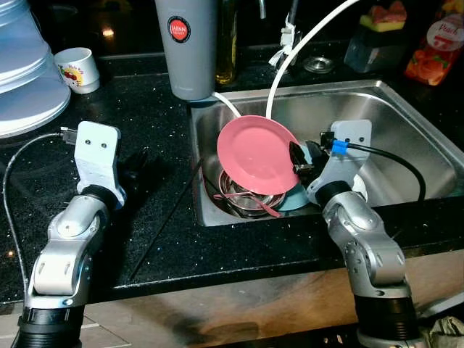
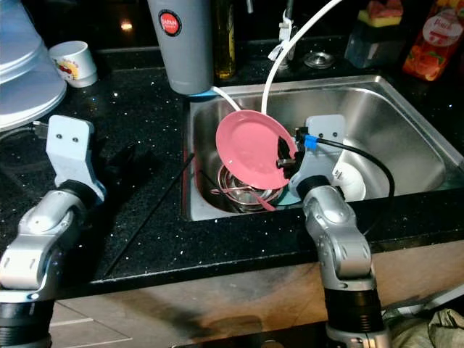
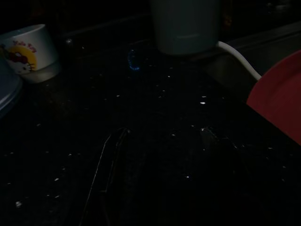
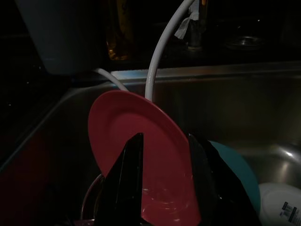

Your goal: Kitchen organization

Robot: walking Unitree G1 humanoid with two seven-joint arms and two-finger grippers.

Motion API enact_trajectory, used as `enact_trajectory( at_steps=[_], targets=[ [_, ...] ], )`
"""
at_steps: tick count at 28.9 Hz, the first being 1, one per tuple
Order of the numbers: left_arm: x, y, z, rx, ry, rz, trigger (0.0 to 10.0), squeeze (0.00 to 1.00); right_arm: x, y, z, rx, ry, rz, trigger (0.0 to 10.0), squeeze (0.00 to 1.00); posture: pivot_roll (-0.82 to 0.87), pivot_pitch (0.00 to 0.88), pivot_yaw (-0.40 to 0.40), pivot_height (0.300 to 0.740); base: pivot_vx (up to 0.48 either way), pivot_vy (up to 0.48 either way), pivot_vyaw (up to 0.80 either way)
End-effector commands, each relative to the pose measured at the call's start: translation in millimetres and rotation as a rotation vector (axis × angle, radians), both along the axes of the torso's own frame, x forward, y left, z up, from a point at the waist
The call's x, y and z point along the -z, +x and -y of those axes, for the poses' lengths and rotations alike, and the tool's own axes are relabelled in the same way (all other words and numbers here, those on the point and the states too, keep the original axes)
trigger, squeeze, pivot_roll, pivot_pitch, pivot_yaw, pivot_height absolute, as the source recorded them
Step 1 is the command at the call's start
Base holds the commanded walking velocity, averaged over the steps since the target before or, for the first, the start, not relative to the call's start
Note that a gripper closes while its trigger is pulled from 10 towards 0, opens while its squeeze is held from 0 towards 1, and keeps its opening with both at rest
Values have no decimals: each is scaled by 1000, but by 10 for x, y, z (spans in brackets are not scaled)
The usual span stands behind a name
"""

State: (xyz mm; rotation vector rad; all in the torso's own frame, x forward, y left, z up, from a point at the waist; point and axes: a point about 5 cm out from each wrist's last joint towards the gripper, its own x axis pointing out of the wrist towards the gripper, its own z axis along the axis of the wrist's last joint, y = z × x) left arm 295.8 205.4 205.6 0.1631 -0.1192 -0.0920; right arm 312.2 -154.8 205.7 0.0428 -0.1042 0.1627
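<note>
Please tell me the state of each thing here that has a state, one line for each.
pink plate: tilted, resting in the sink on the other dishes.
right gripper: open, at the pink plate's edge.
left gripper: open, over the black counter.
metal bowl: in the sink, under the plate.
white cup: upright on the counter.
grey tumbler: upright beside the sink.

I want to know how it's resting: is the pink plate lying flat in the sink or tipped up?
Tipped up. The pink plate stands tilted on its edge in the sink, with the right gripper open at its rim.
</note>
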Motion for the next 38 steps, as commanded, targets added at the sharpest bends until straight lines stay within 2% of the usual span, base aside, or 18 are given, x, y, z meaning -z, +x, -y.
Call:
enact_trajectory(
  at_steps=[1,3,7,14,15,29,32,33,34,36,38],
  targets=[
    [13,3,-53,-14,14,-8,10000,0,-32,13,10,8,19,16,10000,0,3,41,11,740,0,0,0],
    [1,-7,-64,-21,8,-1,10000,0,-63,-1,12,13,33,31,10000,0,4,20,13,740,0,0,0],
    [6,-32,-63,-29,-7,7,10000,0,-90,-29,29,23,58,51,10000,0,8,39,16,740,0,0,0],
    [107,-96,-19,-25,-18,-24,10000,0,-36,-46,-31,-1,31,30,10000,0,4,61,19,740,0,0,0],
    [118,-107,-18,-35,-23,-26,10000,0,-4,-64,-77,-19,28,19,10000,0,1,67,10,740,0,0,0],
    [164,-138,6,-63,-59,-25,10000,0,79,-71,-82,-2,33,-4,10000,0,3,67,9,740,0,0,0],
    [122,-113,41,-23,-76,-14,10000,0,69,-61,-84,0,35,1,10000,0,7,67,9,740,0,0,0],
    [108,-102,70,9,-91,-16,10000,353,65,-53,-82,1,35,1,10000,0,8,68,8,740,0,0,0],
    [80,-96,131,67,-103,-10,10000,1000,61,-47,-78,1,35,3,10000,0,8,68,7,740,0,0,0],
    [43,-72,248,159,-117,-11,10000,1000,52,-37,-68,3,33,4,10000,0,9,67,1,740,0,0,0],
    [34,-53,293,187,-118,-14,10000,1000,49,-34,-64,3,32,4,10000,0,11,68,-2,740,0,0,0]
  ],
)
